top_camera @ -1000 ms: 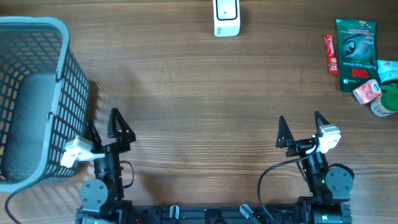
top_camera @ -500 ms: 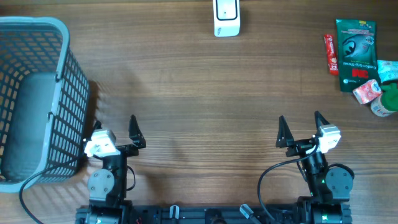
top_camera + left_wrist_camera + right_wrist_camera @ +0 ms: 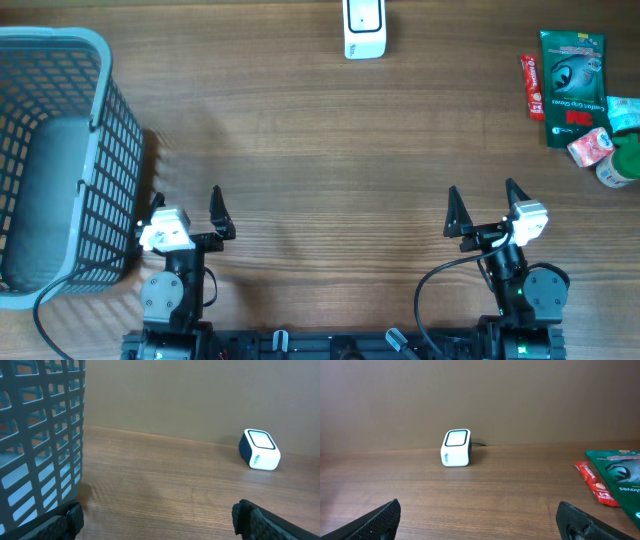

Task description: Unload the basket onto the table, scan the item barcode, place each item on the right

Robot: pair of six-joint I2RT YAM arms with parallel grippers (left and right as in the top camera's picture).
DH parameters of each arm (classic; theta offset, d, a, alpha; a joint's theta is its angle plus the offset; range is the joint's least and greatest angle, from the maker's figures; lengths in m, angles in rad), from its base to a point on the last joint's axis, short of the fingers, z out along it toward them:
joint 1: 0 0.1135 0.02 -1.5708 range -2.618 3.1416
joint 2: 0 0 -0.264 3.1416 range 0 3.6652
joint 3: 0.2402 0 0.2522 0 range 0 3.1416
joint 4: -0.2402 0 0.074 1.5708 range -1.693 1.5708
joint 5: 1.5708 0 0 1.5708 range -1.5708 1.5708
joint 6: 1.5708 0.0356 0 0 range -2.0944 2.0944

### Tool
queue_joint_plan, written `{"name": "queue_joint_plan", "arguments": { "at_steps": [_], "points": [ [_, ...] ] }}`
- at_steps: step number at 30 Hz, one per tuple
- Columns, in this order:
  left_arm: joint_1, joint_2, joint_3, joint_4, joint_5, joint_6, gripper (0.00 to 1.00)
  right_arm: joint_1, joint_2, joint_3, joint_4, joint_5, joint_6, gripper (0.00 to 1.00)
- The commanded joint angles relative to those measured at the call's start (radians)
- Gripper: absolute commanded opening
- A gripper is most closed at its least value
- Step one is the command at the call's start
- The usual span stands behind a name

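Overhead: left gripper [image 3: 185,197] and right gripper [image 3: 482,190] stand open and empty at the bench's [image 3: 320,150] near edge; scanner [image 3: 364,28] at far edge, basket [image 3: 100,45] at left edge, packets [image 3: 572,85] at right edge.

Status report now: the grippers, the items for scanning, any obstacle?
Left gripper open, empty, close beside basket. Right gripper open, empty. Green packet untouched, far right; scanner at far edge. Nothing lies between right gripper and packet.
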Motion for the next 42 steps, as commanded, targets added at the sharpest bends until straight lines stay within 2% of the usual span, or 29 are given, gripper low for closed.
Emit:
{"name": "queue_joint_plan", "arguments": {
  "at_steps": [1, 26, 31, 42],
  "points": [
    [0.008, -0.005, -0.007, 0.001, 0.012, 0.023, 1.0, 0.006, -0.011, -0.001, 0.003, 0.01, 0.016, 1.0],
    [0.02, -0.005, -0.007, 0.001, -0.001, 0.023, 1.0, 0.006, -0.011, -0.001, 0.003, 0.01, 0.016, 1.0],
    [0.096, -0.005, -0.007, -0.007, 0.092, 0.023, 1.0, 0.006, -0.011, -0.001, 0.003, 0.01, 0.017, 1.0],
    [0.1, -0.004, -0.007, -0.006, 0.094, 0.023, 1.0, 0.006, -0.011, -0.001, 0.003, 0.01, 0.016, 1.0]
  ]
}}
